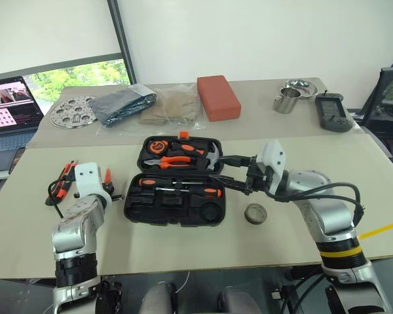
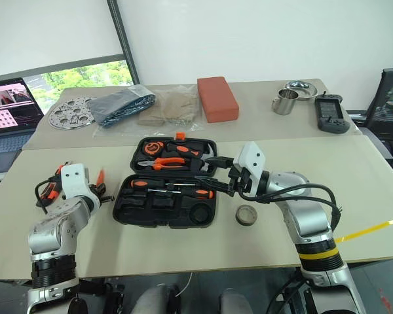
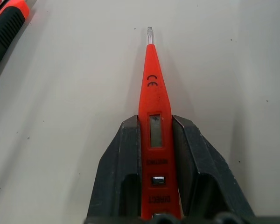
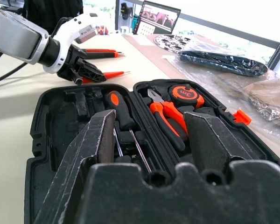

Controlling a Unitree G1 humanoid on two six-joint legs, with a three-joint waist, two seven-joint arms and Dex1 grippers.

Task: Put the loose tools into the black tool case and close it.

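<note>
The black tool case [image 1: 139, 210] lies open in the middle of the table. Its far half holds pliers, a tape measure and a hammer. Two screwdrivers [image 1: 203, 191] with orange-black handles lie in its near half. My left gripper [image 3: 154, 122] is shut on the handle of the small slim orange screwdriver [image 3: 151, 88], low over the table just left of the case. The orange-and-black utility knife [image 1: 62, 182] lies further left. My right gripper [image 4: 154, 130] hangs open over the right side of the case, holding nothing. The small grey tape roll [image 1: 255, 213] sits on the table right of the case.
At the back of the table are a brick-red block [image 1: 217, 97], plastic bags [image 1: 124, 104], a perforated metal disc [image 1: 73, 111], a metal cup [image 1: 286, 100], a bowl [image 1: 300, 85] and a black device [image 1: 332, 111]. A laptop [image 1: 10, 108] stands at far left.
</note>
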